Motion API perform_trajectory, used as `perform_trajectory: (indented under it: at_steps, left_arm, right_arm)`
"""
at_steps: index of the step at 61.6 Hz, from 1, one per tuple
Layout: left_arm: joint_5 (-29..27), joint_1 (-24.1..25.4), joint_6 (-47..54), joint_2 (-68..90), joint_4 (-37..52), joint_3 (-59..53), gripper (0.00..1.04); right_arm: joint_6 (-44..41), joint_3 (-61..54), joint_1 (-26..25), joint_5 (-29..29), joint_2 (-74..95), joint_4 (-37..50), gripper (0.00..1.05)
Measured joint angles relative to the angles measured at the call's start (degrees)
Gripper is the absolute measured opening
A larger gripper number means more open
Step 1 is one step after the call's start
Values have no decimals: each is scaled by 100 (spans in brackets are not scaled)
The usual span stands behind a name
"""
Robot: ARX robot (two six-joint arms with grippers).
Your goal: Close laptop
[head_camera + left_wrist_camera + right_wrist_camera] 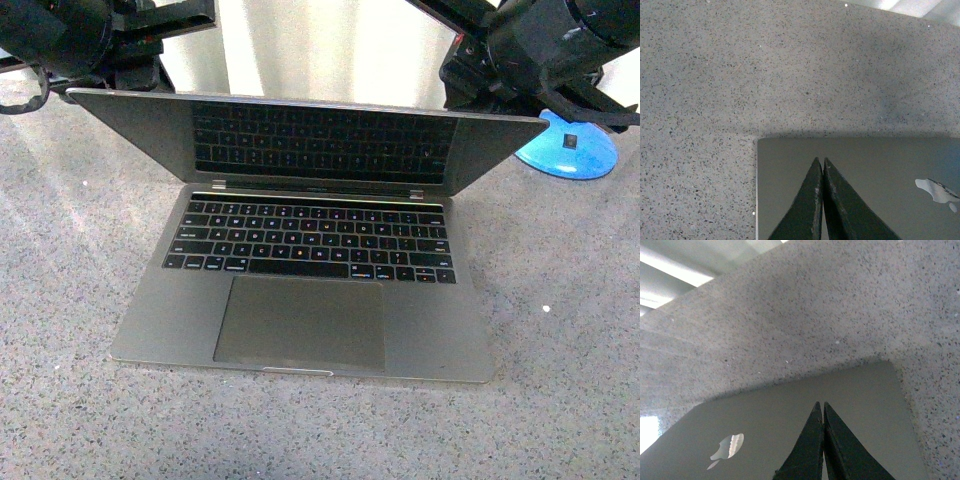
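Front view: laptop sits mid-counter, lid tilted forward over the keys, roughly half shut. Wrist views: left gripper and right gripper both have fingers pressed together on nothing, tips over the lid's back near its outer corners. I can't confirm contact. I judge the push-down is in hand. Next I need an even downward press, sides matched. Open counter in front; blue object sits near the right arm.
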Motion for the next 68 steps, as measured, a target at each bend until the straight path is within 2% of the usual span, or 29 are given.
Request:
perform_trajectory:
  at_steps: [33,68]
  left_arm:
    - [173,92,-337,-229,192,-697,4]
    - [328,-210,-1075,-175,531,-1174,4]
  right_arm:
    - [214,0,142,-157,140,-245,1]
    - [531,-634,175,-116,144,155,1]
